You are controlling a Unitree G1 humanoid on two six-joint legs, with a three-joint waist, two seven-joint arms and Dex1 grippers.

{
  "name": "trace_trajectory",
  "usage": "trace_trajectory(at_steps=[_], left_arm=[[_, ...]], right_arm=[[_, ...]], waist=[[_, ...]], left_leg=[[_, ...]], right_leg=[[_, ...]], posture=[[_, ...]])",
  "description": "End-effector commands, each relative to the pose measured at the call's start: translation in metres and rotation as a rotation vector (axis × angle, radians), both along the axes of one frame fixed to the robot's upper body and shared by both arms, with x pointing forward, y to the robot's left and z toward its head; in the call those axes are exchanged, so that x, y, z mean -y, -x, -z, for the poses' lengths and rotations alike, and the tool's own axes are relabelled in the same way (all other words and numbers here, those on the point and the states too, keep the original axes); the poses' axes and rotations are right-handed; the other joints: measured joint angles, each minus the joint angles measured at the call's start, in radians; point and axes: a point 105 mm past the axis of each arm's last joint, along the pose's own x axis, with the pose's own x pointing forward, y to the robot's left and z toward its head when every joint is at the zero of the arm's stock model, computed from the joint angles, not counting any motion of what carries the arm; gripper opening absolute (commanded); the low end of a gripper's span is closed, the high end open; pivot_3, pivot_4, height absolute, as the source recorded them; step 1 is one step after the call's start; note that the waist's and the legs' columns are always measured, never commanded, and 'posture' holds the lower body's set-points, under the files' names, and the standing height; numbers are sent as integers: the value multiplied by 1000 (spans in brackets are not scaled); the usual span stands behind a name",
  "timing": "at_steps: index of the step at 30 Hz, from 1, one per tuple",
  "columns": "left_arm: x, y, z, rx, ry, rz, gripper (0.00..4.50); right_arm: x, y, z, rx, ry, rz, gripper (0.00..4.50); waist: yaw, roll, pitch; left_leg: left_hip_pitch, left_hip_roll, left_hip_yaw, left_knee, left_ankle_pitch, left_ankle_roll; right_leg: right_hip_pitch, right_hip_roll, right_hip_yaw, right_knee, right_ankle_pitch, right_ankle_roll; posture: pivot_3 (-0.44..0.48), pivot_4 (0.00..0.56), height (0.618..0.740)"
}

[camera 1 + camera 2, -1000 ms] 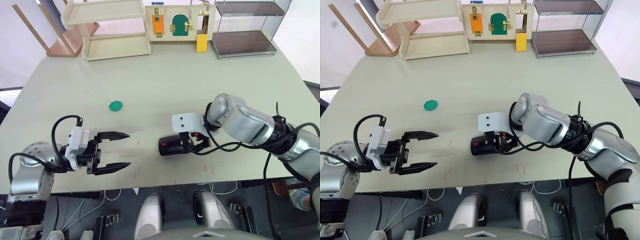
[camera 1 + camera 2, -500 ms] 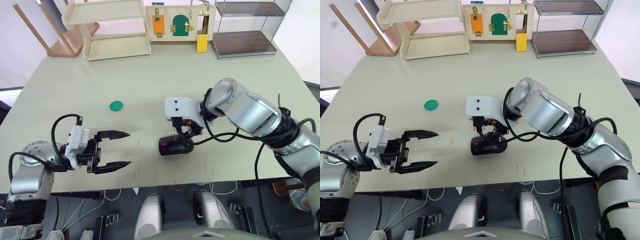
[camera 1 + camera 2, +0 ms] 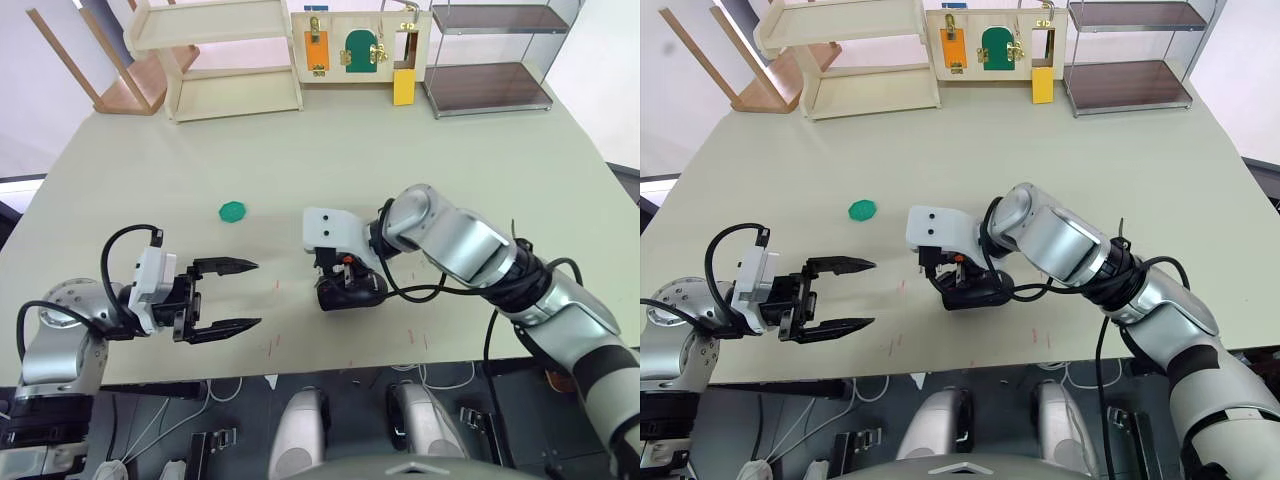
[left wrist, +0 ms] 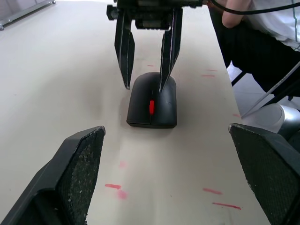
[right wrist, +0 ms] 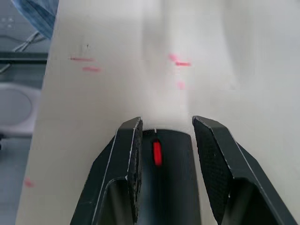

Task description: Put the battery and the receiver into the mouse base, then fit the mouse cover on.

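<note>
Black mouse cover (image 4: 152, 99) between parted right gripper (image 4: 146, 79) fingers

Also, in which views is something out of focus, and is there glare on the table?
Left wrist view: the left gripper's fingers are soft, the mouse sharp. Right wrist view: the table looks hazy beyond the right gripper. Left eye view: no strong glare on the table.

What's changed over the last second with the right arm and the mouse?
The right gripper swung from the mouse's right side, up and across toward the robot's left, and now sits above the mouse's far end with its fingers partly closed to either side of it, not clamped. The mouse itself hasn't shifted on the table. The left gripper stayed open in place, and the green disc is unmoved.
</note>
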Motion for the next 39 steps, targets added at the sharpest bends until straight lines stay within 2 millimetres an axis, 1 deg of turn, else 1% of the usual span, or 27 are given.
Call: trace_trajectory(at_steps=[1,9,12,16,20,22,23,26,29,30,31,33,34,36,38,39], left_arm=[[-7,3,-10,37,-8,-19,4500],[-8,7,-9,37,-3,-43,4500],[-9,9,-9,37,-4,-50,4500],[-10,10,-10,40,-5,-60,4500],[-10,11,-10,41,-4,-65,4500],[-10,11,-10,42,-4,-67,4500],[-10,11,-10,42,-3,-67,4500],[-9,10,-10,43,-3,-67,4500],[-8,9,-11,45,-1,-66,4500],[-8,8,-11,45,-1,-63,4500],[-8,8,-11,45,0,-60,4500],[-6,8,-12,52,-2,-46,4500],[-6,7,-12,53,-1,-43,4500],[-6,7,-12,52,-1,-42,4500],[-5,5,-12,51,0,-36,4500],[-4,5,-12,51,1,-34,4500]], right_arm=[[-5,0,-2,32,-17,-26,1778],[-12,-2,17,19,46,-37,1778],[-10,-5,25,28,89,-32,1778],[-8,-5,36,20,122,-46,1778],[-3,-11,49,54,181,-36,1778],[-2,-12,51,63,187,-39,1778],[-3,-11,48,62,167,-48,1778],[-11,-5,28,43,43,-86,1778],[-13,-5,15,53,-42,-101,1778],[-13,-2,9,35,-95,-114,1778],[-11,0,3,18,-141,-121,1778],[-1,8,-9,-104,-219,-100,1778],[3,9,-12,-131,-250,-87,1778],[7,8,-16,-138,-286,-67,1778],[15,7,-27,-129,-419,-60,1778],[20,7,-30,-135,-456,-46,1778]], waist=[[0,0,0],[-1,0,0],[0,0,0],[0,0,0],[1,0,0],[3,0,0],[4,0,0],[7,-1,0],[5,-1,0],[4,-1,0],[4,-1,0],[3,-1,0],[2,-1,0],[3,-2,0],[3,-2,0],[3,-2,0]], left_leg=[[0,0,0,1,0,0],[0,0,-1,6,0,0],[0,0,-1,7,0,0],[1,0,-1,7,0,0],[1,0,-1,7,0,0],[1,0,-1,7,0,0],[1,0,-1,7,0,0],[1,0,-1,7,0,0],[1,0,-1,7,0,0],[1,0,-1,7,0,0],[1,0,-1,7,0,0],[1,0,-1,7,0,0],[1,0,-1,7,0,0],[1,0,-1,7,0,0],[1,0,-1,7,0,0],[1,0,-1,7,0,0]], right_leg=[[0,0,0,0,0,0],[0,0,0,7,0,0],[0,0,0,8,0,0],[0,0,0,9,0,0],[0,0,0,9,0,0],[0,0,0,9,0,0],[0,0,0,9,0,0],[0,0,0,9,0,0],[0,0,0,8,0,0],[0,0,0,8,0,0],[0,0,0,8,0,0],[0,0,0,9,0,0],[0,0,0,9,0,0],[0,0,0,8,0,0],[0,0,0,8,0,0],[0,0,0,8,0,0]], posture=[[0,150,740],[0,150,740],[0,150,740],[0,150,740],[0,150,740],[0,150,740],[0,150,740],[0,150,740],[0,150,740],[0,150,740],[0,150,740],[0,150,740],[0,150,740],[0,150,740],[0,150,740],[0,150,740]])
